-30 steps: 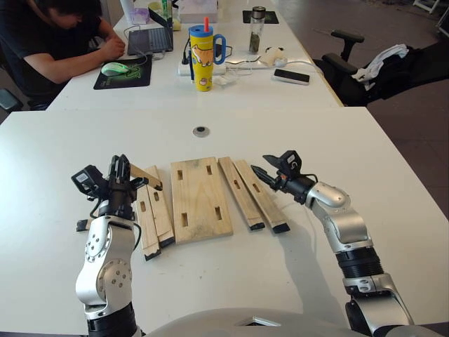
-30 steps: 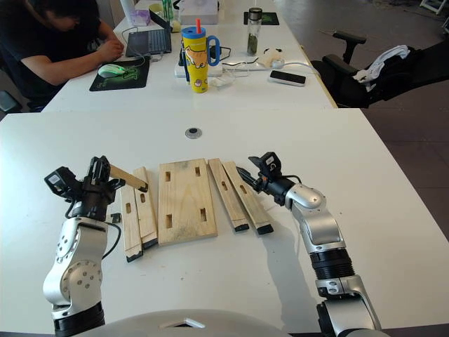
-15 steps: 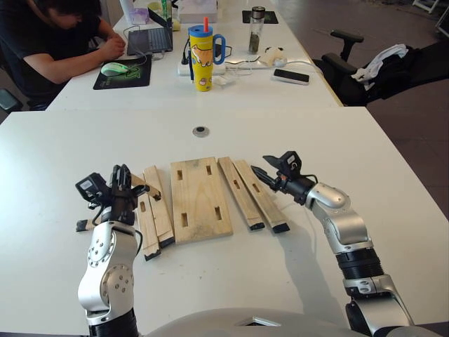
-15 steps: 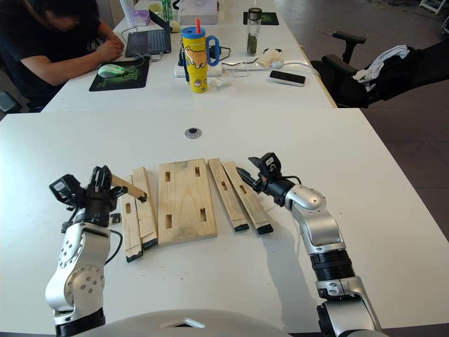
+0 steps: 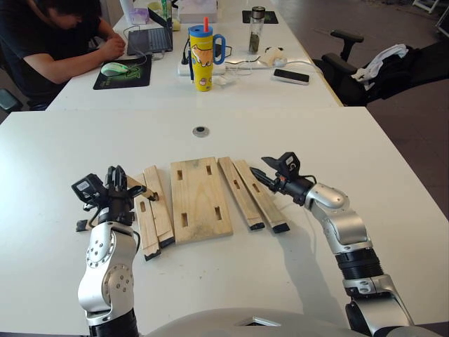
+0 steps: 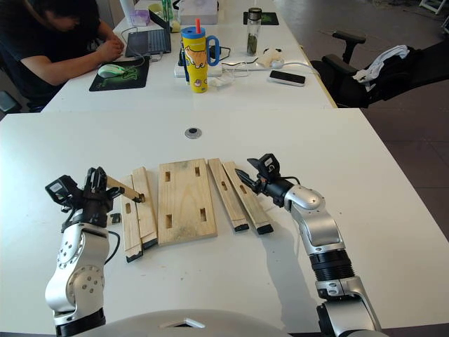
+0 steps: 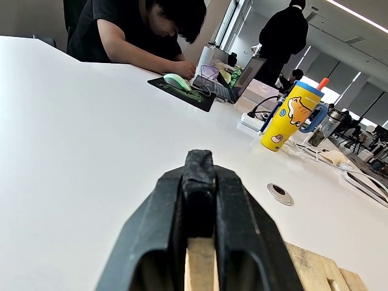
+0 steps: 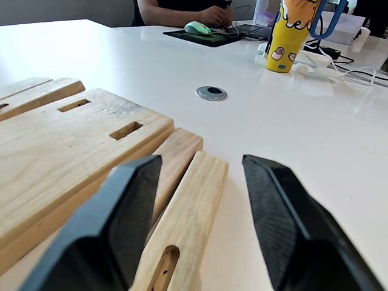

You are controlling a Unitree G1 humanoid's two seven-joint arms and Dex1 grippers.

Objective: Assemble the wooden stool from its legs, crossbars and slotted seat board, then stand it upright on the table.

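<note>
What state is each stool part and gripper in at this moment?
left gripper: shut on crossbar
crossbar: gripped at one end, not inserted
other crossbar: lying on the table by the left arm
right gripper: open, over right legs
seat board: lying flat, slots empty
left legs: lying flat, side by side
right legs: lying flat, side by side

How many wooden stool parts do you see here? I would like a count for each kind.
Slotted seat board: 1
Legs, lying flat: 4
Crossbar, held in the left gripper: 1
Crossbar, lying on the table by the left arm: 1
Total: 7
</note>
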